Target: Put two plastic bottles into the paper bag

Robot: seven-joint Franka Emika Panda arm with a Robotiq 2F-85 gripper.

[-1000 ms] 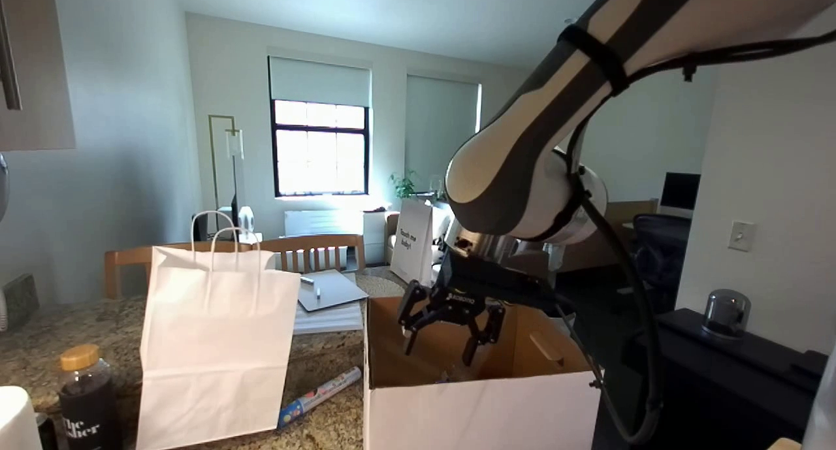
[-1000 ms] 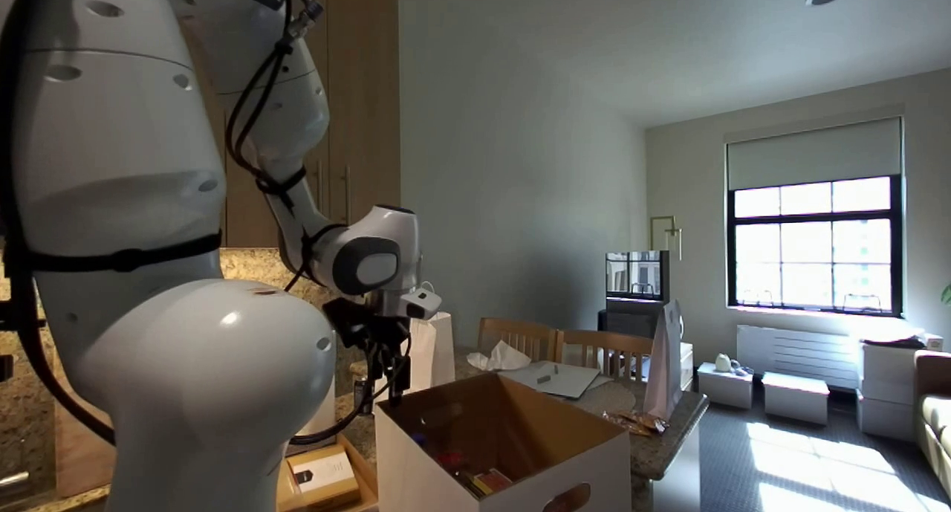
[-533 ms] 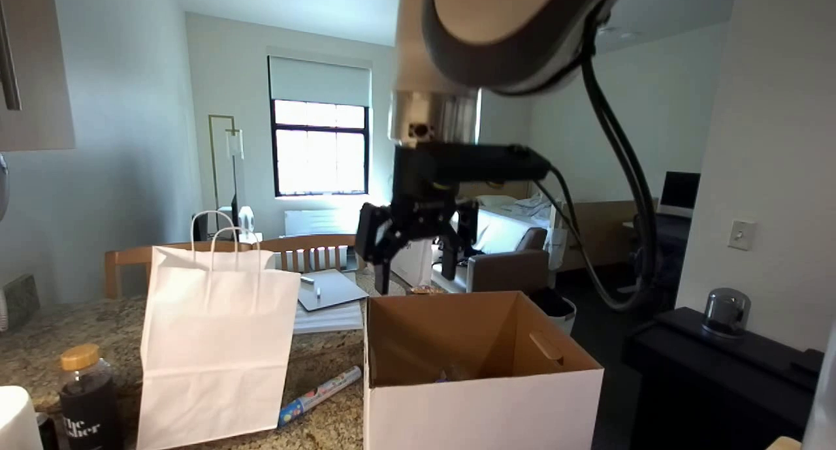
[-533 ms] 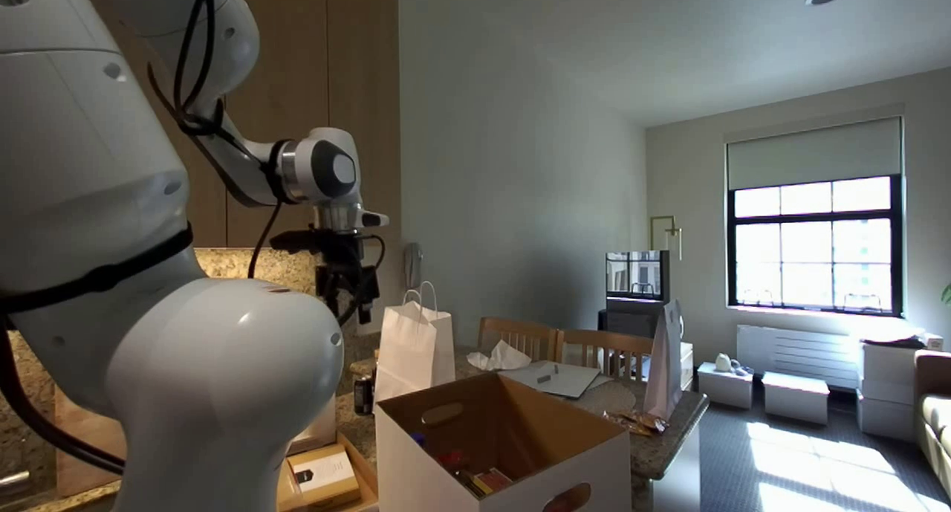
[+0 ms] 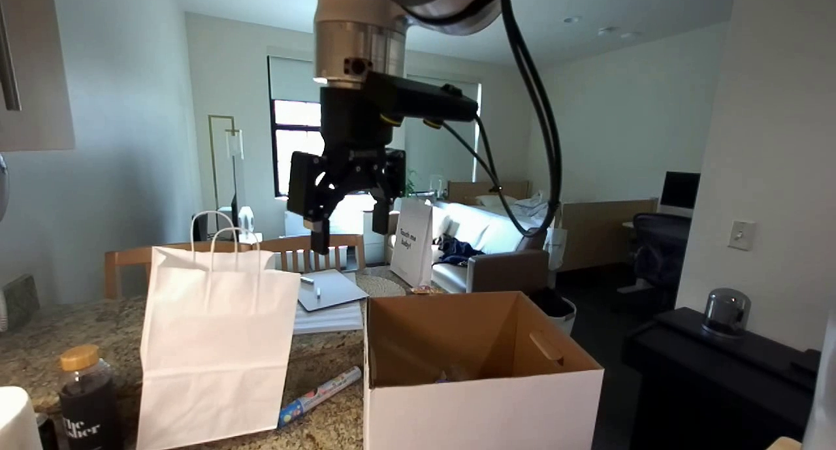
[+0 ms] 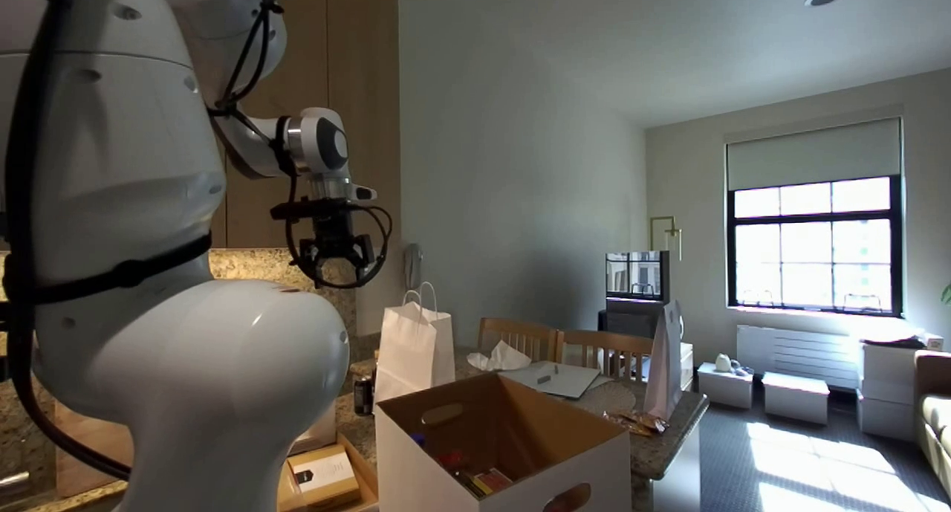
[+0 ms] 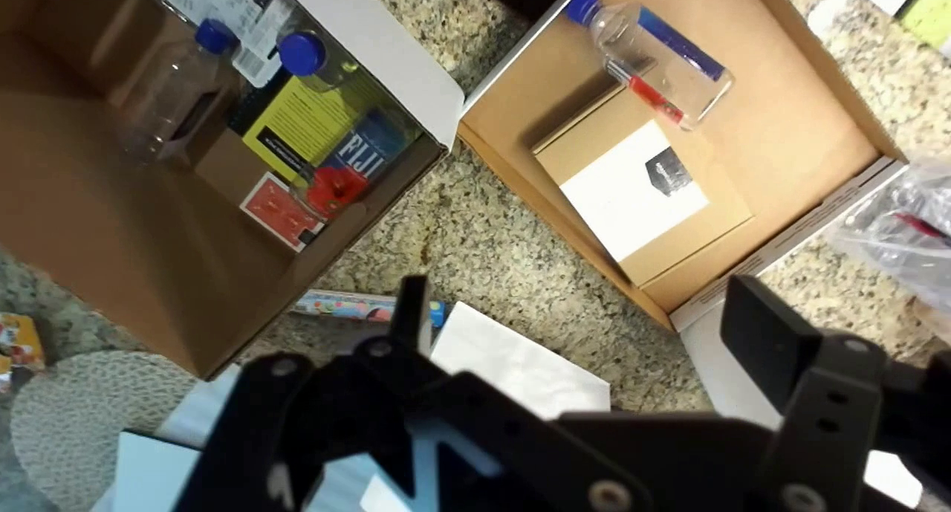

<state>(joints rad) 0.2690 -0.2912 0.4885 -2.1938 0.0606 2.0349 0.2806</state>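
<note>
Pincer [image 5: 350, 233]: since the earlier frames it has climbed from near the rim of the deep cardboard box [image 5: 483, 411] to well above it, shifting toward the paper bag [image 5: 215, 345] in an exterior view; its jaws stand wide apart, nothing between. The height probably serves to clear walls and handles.
Paper bag: below the pincer and off to one side, upright with handles raised, presumably to take bottles from above; smooth white paper, creased flat faces, thin loops. Its inside is hidden.
FIJI bottle [image 7: 364, 148]: below the pincer, in the deep box with a clear blue-capped bottle [image 7: 172, 88]; the high walls likely call for a straight-down reach.
Tray bottle [image 7: 650, 51]: below the pincer, lying in a shallow cardboard tray [image 7: 795, 111] near a flat brown carton [image 7: 639, 192]; transparent plastic, blue cap, likely light and easily dented.
Worktop [image 7: 416, 229]: under the pincer, carrying bag and tray; speckled, granite-like stone.
</note>
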